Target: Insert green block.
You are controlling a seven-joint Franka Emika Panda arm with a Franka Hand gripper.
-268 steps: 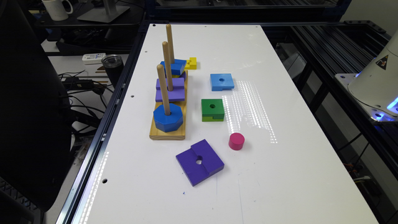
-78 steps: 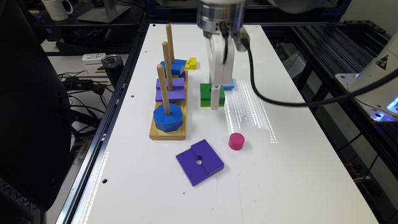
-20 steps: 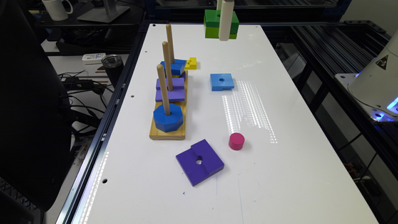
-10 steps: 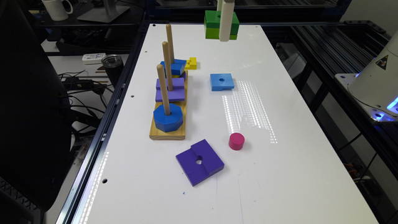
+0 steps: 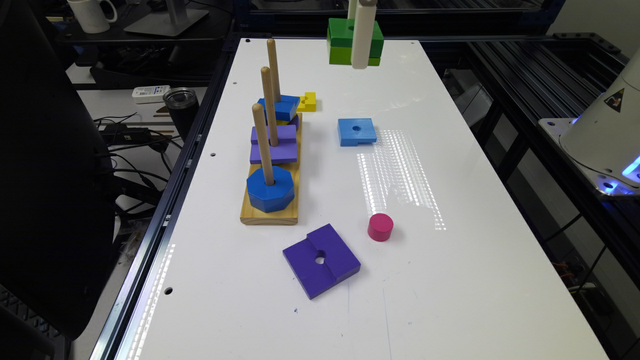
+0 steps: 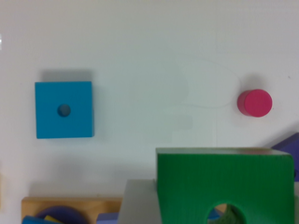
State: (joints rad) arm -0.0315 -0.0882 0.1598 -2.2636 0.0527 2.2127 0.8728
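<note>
The green block [image 5: 344,44], dark green over lime green with a round centre hole, hangs high above the far end of the white table [image 5: 450,280]. My gripper [image 5: 357,52] is shut on it. One white finger [image 5: 363,35] crosses the block's front face. In the wrist view the green block [image 6: 224,179] is close up, with a pale finger [image 6: 139,205] against its side. The wooden peg board [image 5: 250,216] stands at the exterior view's left. Its three upright pegs carry a blue octagon [image 5: 270,192], a purple square [image 5: 280,150] and a blue block [image 5: 282,106].
A light-blue square with a hole [image 5: 356,131] lies mid-table and also shows in the wrist view [image 6: 64,110]. A pink cylinder [image 5: 380,226] and a larger purple square [image 5: 321,259] lie nearer the front. A small yellow block [image 5: 307,101] sits beside the far peg.
The green block lay on the table beside the peg board; the gripper took hold of it and lifted it high. Over the last second it has stayed still.
</note>
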